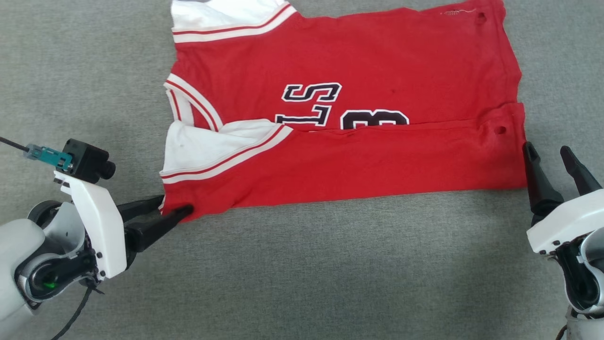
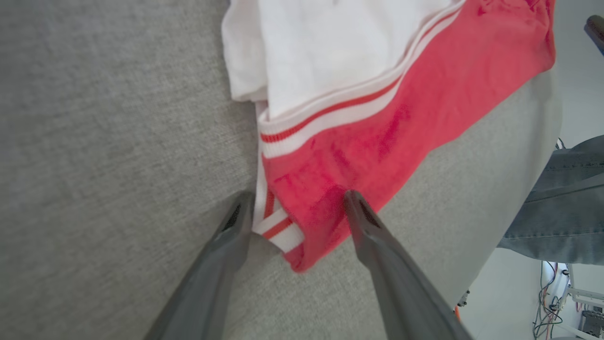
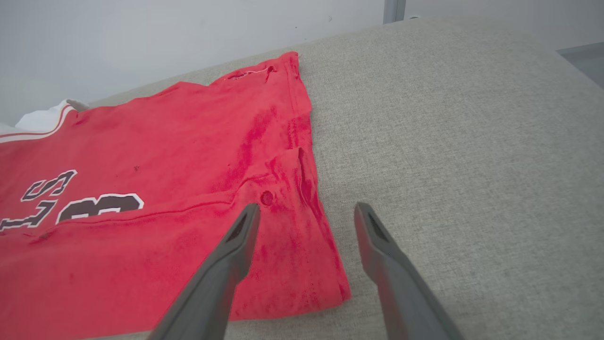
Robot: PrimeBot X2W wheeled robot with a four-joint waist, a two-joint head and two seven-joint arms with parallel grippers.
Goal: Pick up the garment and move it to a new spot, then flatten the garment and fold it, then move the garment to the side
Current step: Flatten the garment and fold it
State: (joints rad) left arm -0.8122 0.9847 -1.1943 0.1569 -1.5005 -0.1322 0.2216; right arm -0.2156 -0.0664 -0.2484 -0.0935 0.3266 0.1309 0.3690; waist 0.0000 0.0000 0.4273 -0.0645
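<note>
1. Counter [image 1: 302,283]: covered in grey woven fabric and carries the whole workpiece.

2. Garment [image 1: 344,156]: lies flat on the far half of the counter, turned sideways, with the collar toward the robot's left and the hem toward its right. The near long edge is folded over toward the middle. This flap covers the lower part of the black, white-outlined letters [image 1: 311,94] and number [image 1: 375,118]. One white sleeve [image 1: 207,146] with striped trim lies on top of the flap at the left end. The other sleeve [image 1: 226,19] lies at the far left corner, cut by the top edge of the head view.

3. Left end effector [image 1: 177,203]: open. In the left wrist view its two fingers straddle the near-left corner of the garment, and the cloth between them lies slack and is not pinched. One fingertip [image 2: 351,198] sits at the red edge. The other is just beside the striped trim [image 2: 276,229].

4. Right end effector [image 1: 545,147]: open, empty, at the near-right corner of the garment. In the right wrist view one finger [image 3: 245,226] is over the hem end and the other is over bare counter.

5. Wrist camera [image 1: 87,160]: black, mounted on the left arm, with a teal connector [image 1: 47,156].

6. Hem details: a small round mark [image 3: 266,197] sits on the flap, and loose white stitching [image 1: 455,12] is at the far-right corner.
</note>
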